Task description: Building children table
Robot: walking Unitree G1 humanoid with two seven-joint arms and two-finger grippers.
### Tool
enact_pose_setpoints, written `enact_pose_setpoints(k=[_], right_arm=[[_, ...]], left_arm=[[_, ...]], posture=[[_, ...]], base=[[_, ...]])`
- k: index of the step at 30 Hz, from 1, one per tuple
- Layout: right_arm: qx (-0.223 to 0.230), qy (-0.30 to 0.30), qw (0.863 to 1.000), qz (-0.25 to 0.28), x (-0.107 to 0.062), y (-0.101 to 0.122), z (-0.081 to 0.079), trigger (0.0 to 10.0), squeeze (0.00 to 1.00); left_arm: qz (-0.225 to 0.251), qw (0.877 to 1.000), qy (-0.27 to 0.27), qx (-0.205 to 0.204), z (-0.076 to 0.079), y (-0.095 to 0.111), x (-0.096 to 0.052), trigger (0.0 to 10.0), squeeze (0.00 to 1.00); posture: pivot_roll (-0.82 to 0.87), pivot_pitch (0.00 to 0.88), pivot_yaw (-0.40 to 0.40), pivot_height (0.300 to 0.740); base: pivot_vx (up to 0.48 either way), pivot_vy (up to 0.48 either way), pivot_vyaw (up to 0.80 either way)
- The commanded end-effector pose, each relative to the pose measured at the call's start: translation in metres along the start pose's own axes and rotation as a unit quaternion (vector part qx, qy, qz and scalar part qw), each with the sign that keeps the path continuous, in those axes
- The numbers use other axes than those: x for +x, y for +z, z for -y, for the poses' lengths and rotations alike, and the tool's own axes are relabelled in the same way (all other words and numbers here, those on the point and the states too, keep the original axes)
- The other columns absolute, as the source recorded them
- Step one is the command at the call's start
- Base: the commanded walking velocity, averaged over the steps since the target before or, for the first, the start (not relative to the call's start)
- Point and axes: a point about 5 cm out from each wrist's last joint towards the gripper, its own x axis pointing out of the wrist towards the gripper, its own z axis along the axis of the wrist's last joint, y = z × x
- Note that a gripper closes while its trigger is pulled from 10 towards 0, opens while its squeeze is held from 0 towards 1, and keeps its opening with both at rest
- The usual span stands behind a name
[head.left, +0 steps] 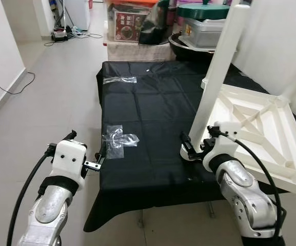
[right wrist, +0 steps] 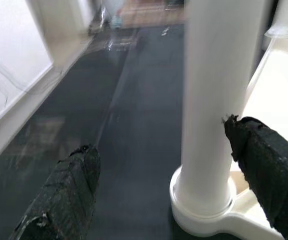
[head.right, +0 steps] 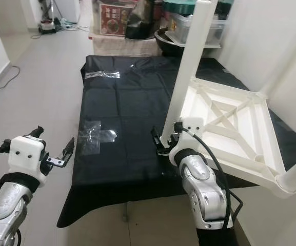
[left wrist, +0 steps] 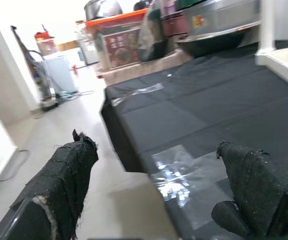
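head eyes: high, facing forward-down over worktop | left wrist: low at worktop edge, facing along it | right wrist: close on white leg | all share black cloth

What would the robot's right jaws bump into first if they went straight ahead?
Probably the white table leg: it stands upright in its socket just ahead of the open right gripper, a little toward one finger. Exact depth is unclear.

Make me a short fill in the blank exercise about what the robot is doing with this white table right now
1. The white plastic children's table top lies upside down on a ____ cloth.
2. The right gripper is at the base of an upright white ____.
3. The left gripper's fingers are ____.
4. The clear tape on the cloth lies nearest the ____ gripper.

Missing words: black; leg; open; left
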Motion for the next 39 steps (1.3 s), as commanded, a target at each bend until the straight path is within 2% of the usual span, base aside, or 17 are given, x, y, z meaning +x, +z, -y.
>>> enact_pose_setpoints(k=[1, 2, 3, 4, 8, 9, 11, 13, 14, 16, 17, 22, 23, 27, 33, 37, 39], right_arm=[[0.001, 0.013, 1.000, -0.019, 0.000, -0.005, -0.003, 10.0, 0.00], [-0.025, 0.015, 0.999, -0.045, 0.004, -0.010, 0.000, 10.0, 0.00], [-0.025, 0.015, 0.999, -0.045, 0.004, -0.010, 0.000, 10.0, 0.00], [-0.074, 0.013, 0.996, -0.054, 0.011, -0.011, -0.001, 10.0, 0.00], [-0.079, 0.033, 0.994, -0.065, 0.016, -0.013, -0.006, 10.0, 0.00], [-0.114, 0.037, 0.991, -0.061, 0.020, -0.015, -0.010, 10.0, 0.00], [-0.134, 0.042, 0.989, -0.057, 0.022, -0.016, -0.014, 10.0, 0.00], [-0.134, 0.042, 0.989, -0.057, 0.022, -0.016, -0.014, 10.0, 0.00], [-0.095, 0.069, 0.990, -0.076, 0.022, -0.021, -0.019, 10.0, 0.00], [-0.095, 0.069, 0.990, -0.076, 0.022, -0.021, -0.019, 10.0, 0.00], [-0.064, 0.095, 0.991, -0.069, 0.022, -0.018, -0.025, 10.0, 0.00], [-0.050, 0.103, 0.992, -0.056, 0.024, -0.013, -0.029, 10.0, 0.00], [-0.027, 0.102, 0.994, -0.043, 0.028, -0.008, -0.030, 10.0, 0.00], [-0.052, 0.095, 0.994, -0.024, 0.033, -0.003, -0.029, 10.0, 0.00], [-0.045, 0.122, 0.991, -0.043, 0.036, -0.009, -0.030, 10.0, 0.00], [-0.070, 0.145, 0.985, -0.057, 0.037, -0.013, -0.027, 10.0, 0.00], [-0.096, 0.174, 0.977, -0.079, 0.043, -0.018, -0.017, 10.0, 0.00]], left_arm=[[0.001, 1.000, 0.003, 0.007, 0.002, 0.000, -0.002, 10.0, 0.00], [-0.002, 1.000, 0.009, 0.018, 0.002, 0.001, -0.002, 10.0, 0.00], [-0.002, 1.000, 0.009, 0.018, 0.002, 0.001, -0.002, 10.0, 0.00], [-0.007, 1.000, 0.023, 0.020, 0.000, 0.000, -0.003, 10.0, 0.00], [-0.015, 0.999, 0.039, 0.016, -0.003, -0.002, -0.003, 10.0, 0.00], [-0.021, 0.998, 0.054, 0.015, -0.006, -0.003, -0.004, 10.0, 0.00], [-0.024, 0.998, 0.063, 0.015, -0.007, -0.004, -0.005, 10.0, 0.00], [-0.024, 0.998, 0.063, 0.015, -0.007, -0.004, -0.005, 10.0, 0.00], [-0.025, 0.997, 0.067, 0.016, -0.008, -0.003, -0.005, 10.0, 0.00], [-0.025, 0.997, 0.067, 0.016, -0.008, -0.003, -0.005, 10.0, 0.00], [-0.024, 0.997, 0.071, 0.017, -0.008, -0.003, -0.006, 10.0, 0.00], [-0.024, 0.997, 0.073, 0.018, -0.008, -0.003, -0.006, 10.0, 0.00], [-0.022, 0.997, 0.076, 0.019, -0.008, -0.002, -0.005, 10.0, 0.00], [-0.019, 0.996, 0.080, 0.018, -0.008, -0.001, -0.005, 10.0, 0.00], [-0.011, 0.997, 0.081, 0.007, -0.007, 0.001, -0.006, 10.0, 0.00], [-0.008, 0.996, 0.083, 0.004, -0.008, 0.001, -0.006, 10.0, 0.00], [-0.009, 0.997, 0.083, 0.003, -0.008, 0.000, -0.006, 10.0, 0.00]], posture=[[0.07, 0.000, -0.082, 0.740], [0.07, 0.000, -0.087, 0.740], [0.07, 0.000, -0.087, 0.740], [0.08, 0.000, -0.096, 0.740], [0.08, 0.000, -0.101, 0.740], [0.09, 0.000, -0.106, 0.740], [0.09, 0.000, -0.106, 0.740], [0.09, 0.000, -0.106, 0.740], [0.10, 0.000, -0.110, 0.740], [0.10, 0.000, -0.110, 0.740], [0.10, 0.000, -0.110, 0.740], [0.10, 0.000, -0.113, 0.740], [0.11, 0.000, -0.116, 0.740], [0.11, 0.000, -0.117, 0.740], [0.11, 0.000, -0.118, 0.740], [0.11, 0.000, -0.115, 0.740], [0.10, 0.000, -0.110, 0.740]], base=[[0.000, 0.000, 0.00], [0.000, 0.000, 0.00], [0.000, 0.000, 0.00], [0.000, -0.480, 0.00], [0.000, -0.480, 0.00], [0.000, -0.480, 0.00], [0.000, -0.480, 0.00], [0.000, -0.480, 0.00], [0.000, -0.480, 0.00], [0.000, -0.480, 0.00], [0.000, -0.480, 0.00], [0.000, -0.480, 0.48], [0.000, -0.480, 0.80], [0.000, -0.480, 0.79], [0.000, -0.080, 0.00], [0.000, 0.000, 0.00], [0.000, 0.000, 0.00]])
